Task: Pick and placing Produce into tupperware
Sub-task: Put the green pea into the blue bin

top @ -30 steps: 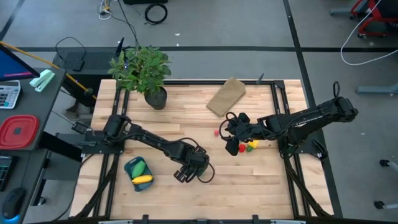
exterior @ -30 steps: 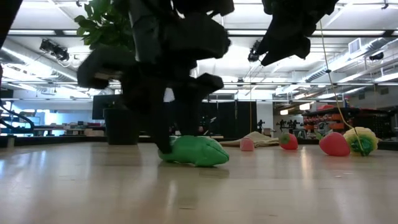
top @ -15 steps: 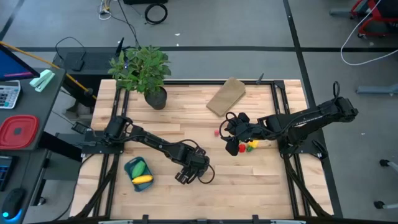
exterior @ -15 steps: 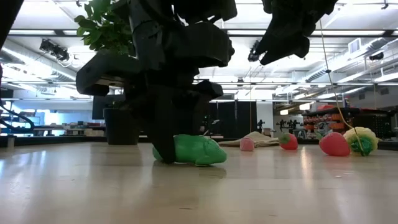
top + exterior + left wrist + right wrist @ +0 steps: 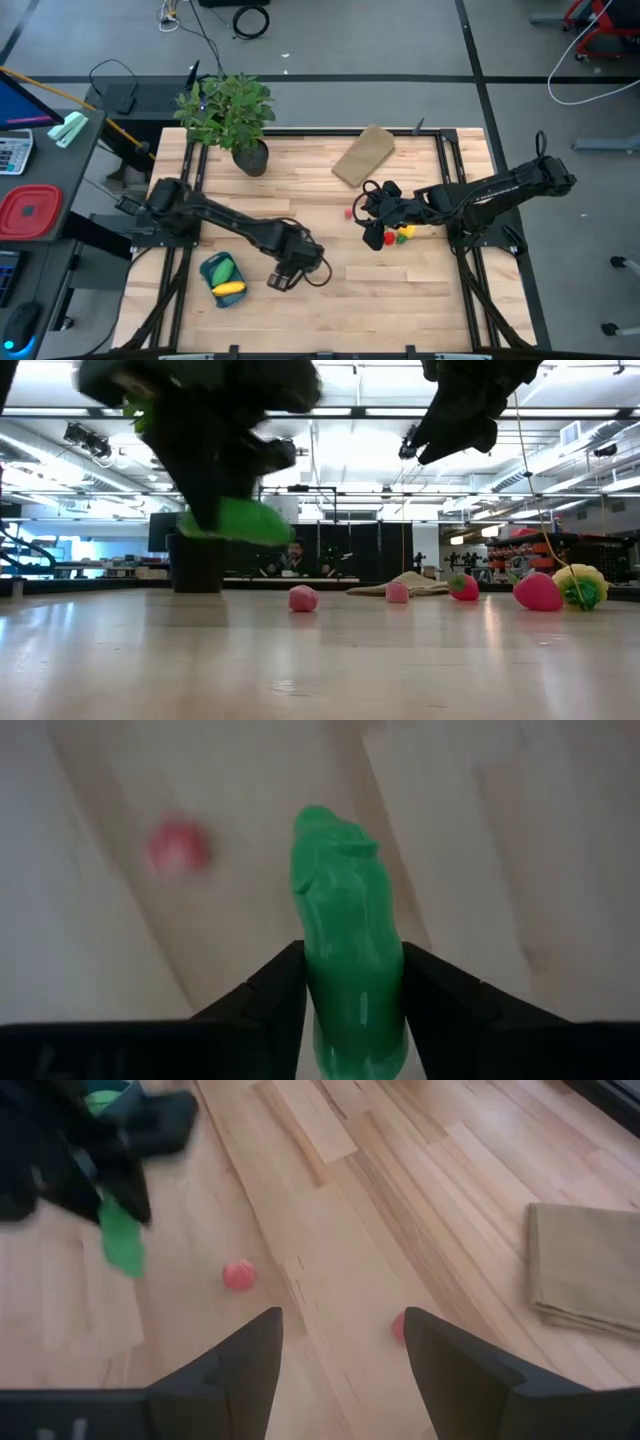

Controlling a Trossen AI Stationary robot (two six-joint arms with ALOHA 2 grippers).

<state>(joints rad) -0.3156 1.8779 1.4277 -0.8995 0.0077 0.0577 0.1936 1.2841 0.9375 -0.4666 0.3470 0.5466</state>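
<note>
My left gripper (image 5: 285, 272) hangs above the table just right of the blue tupperware (image 5: 204, 270) and is shut on a long green toy vegetable (image 5: 345, 910), also seen in the low view as the green vegetable (image 5: 240, 520). Inside the tub lie a green piece (image 5: 222, 268) and the yellow banana (image 5: 230, 289). My right gripper (image 5: 340, 1370) is open and hovers right of centre, above red and yellow pieces (image 5: 392, 237). Two small pink balls (image 5: 238, 1274) (image 5: 398, 1325) rest on the wood. My left gripper pinches the green vegetable between its two fingers (image 5: 270, 995), which sit on either side of its near part (image 5: 355, 1000), lying along its length. The far end (image 5: 325, 825) sticks out past the fingertips. The piece is lifted clear of the table.
A potted plant (image 5: 230, 115) stands at the far left of the table and a tan flat block (image 5: 364, 155) lies at the far middle. A strawberry (image 5: 463, 587), a red piece (image 5: 538, 592) and a yellow-green piece (image 5: 583, 587) sit under the right arm.
My left gripper has shut around the green vegetable on the table, then lifted it clear and carried it up and left toward the blue tupperware. A small pink ball now shows on the wood where the vegetable lay. The right arm has kept still.
</note>
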